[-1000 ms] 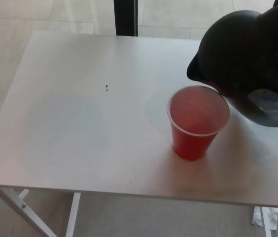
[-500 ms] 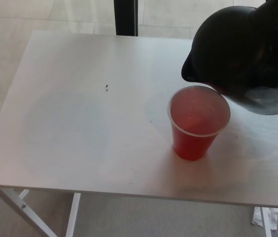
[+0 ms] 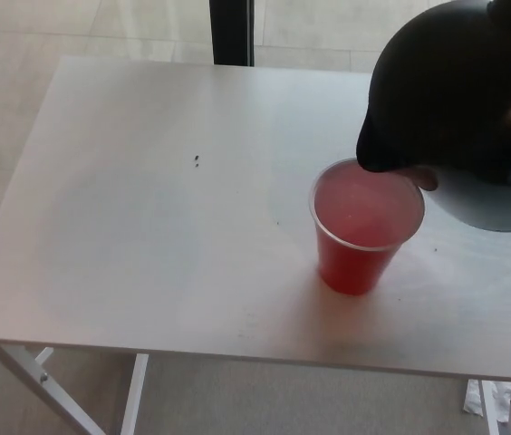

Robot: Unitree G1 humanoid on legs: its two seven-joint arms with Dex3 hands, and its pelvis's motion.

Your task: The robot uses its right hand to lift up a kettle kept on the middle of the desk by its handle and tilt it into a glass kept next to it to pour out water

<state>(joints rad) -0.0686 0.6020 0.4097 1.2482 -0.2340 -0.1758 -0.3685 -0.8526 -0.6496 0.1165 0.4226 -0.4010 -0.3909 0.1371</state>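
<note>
The black kettle hangs tilted above the bench's right edge, its spout directly over the far rim of the red plastic cup. The right hand is hidden behind it; its grip can't be told.

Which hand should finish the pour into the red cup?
Right. The black kettle hangs tilted at the picture's right, spout over the red cup's rim, carried from that side. No left hand shows.
</note>
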